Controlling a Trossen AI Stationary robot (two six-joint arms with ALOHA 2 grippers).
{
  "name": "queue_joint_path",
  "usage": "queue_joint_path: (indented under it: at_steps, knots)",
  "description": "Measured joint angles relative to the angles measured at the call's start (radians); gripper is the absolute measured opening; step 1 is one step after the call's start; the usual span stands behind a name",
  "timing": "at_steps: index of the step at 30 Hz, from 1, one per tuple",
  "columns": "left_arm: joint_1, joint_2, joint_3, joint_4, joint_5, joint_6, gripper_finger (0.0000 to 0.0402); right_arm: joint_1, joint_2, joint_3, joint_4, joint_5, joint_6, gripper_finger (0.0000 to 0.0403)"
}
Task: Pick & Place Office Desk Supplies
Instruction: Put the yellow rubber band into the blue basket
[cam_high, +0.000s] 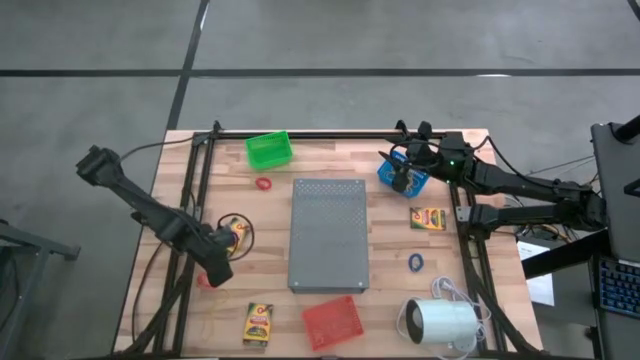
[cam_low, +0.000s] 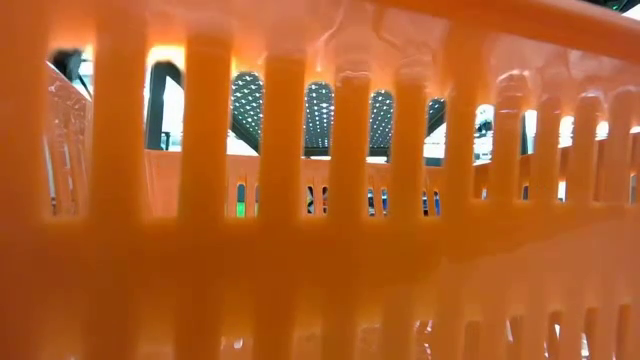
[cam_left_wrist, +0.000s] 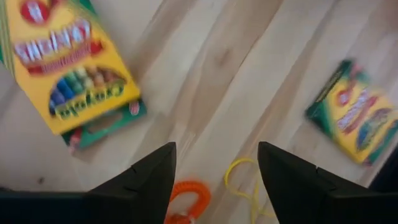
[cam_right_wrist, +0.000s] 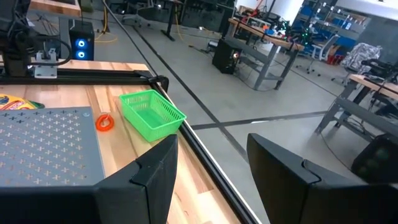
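Note:
Three yellow crayon boxes lie flat on the table: one (cam_high: 235, 232) beside my left gripper (cam_high: 218, 268), one (cam_high: 258, 322) near the front edge, and one (cam_high: 427, 218) right of the slab. A red ring (cam_high: 263, 184) and a blue ring (cam_high: 415, 262) also lie flat. My left gripper (cam_left_wrist: 214, 149) is open above the table, with two crayon boxes (cam_left_wrist: 74, 68) (cam_left_wrist: 354, 118) ahead of it. An orange-red ring (cam_left_wrist: 189, 199) and a yellow rubber band (cam_left_wrist: 242, 180) lie between its fingers. My right gripper (cam_high: 400, 178) (cam_right_wrist: 211, 140) is open above the blue basket (cam_high: 403, 172).
The grey perforated slab (cam_high: 328, 235) fills the table's middle. A green basket (cam_high: 268, 150) stands at the far edge, and a red basket (cam_high: 332, 322) and a white cylinder with a cord (cam_high: 440, 322) stand at the near edge. The basket's wall (cam_low: 320, 250) blocks the low view.

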Motion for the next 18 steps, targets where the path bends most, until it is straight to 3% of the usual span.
queue_joint_path:
  at_steps: [7,14,18]
  knots:
    - [0.000,0.000,-0.076,0.024,0.146,-0.004,0.0223,0.000,0.000,0.000,0.000,-0.001,0.000,0.0192]
    - [0.000,0.000,-0.089,0.185,0.159,0.056,0.0223,0.000,0.000,0.000,0.000,-0.002,0.000,0.0192]
    - [0.000,0.000,-0.089,0.179,0.159,0.042,0.0222,0.000,0.000,0.000,0.000,-0.002,0.000,0.0192]
